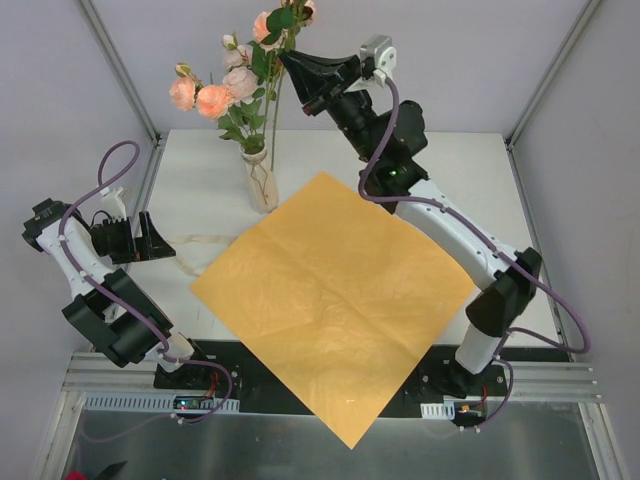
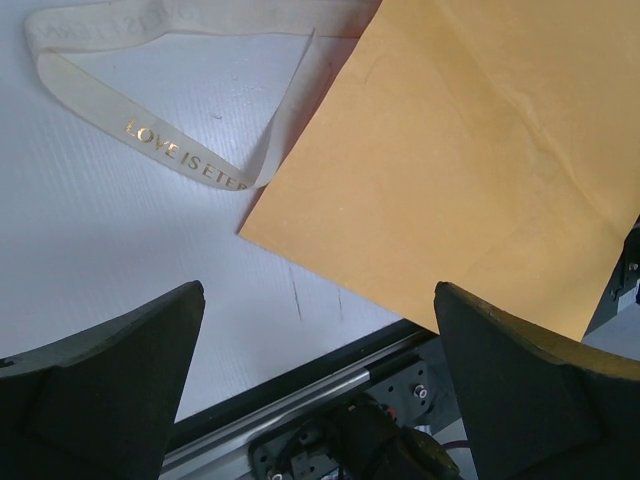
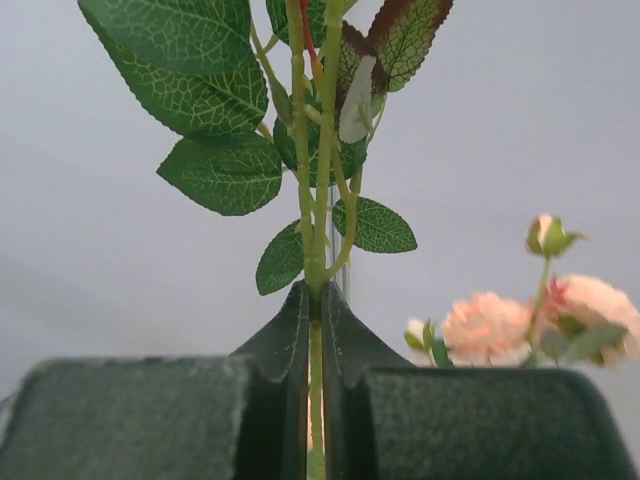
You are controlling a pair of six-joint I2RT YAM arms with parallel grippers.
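Note:
My right gripper [image 1: 290, 66] is raised at the back and shut on the green stem [image 3: 313, 180] of an artificial flower [image 1: 272, 25], its leaves and pink bloom above the fingers. Below stands a vase [image 1: 261, 182] with more pink roses [image 1: 212, 96]. An orange paper sheet [image 1: 335, 290] lies spread on the white table [image 1: 200, 190], one corner hanging over the near edge. My left gripper [image 1: 140, 237] rests open at the left, nothing between its fingers [image 2: 110, 380]. A sheer ribbon [image 2: 160, 140] reading "LOVE IS ETER…" lies by the orange paper sheet [image 2: 470, 170].
Metal frame posts [image 1: 118, 75] stand at the back corners. The aluminium rail [image 1: 330, 385] carrying the arm bases runs along the near edge. The right arm's links [image 1: 470, 240] arch over the table's right side.

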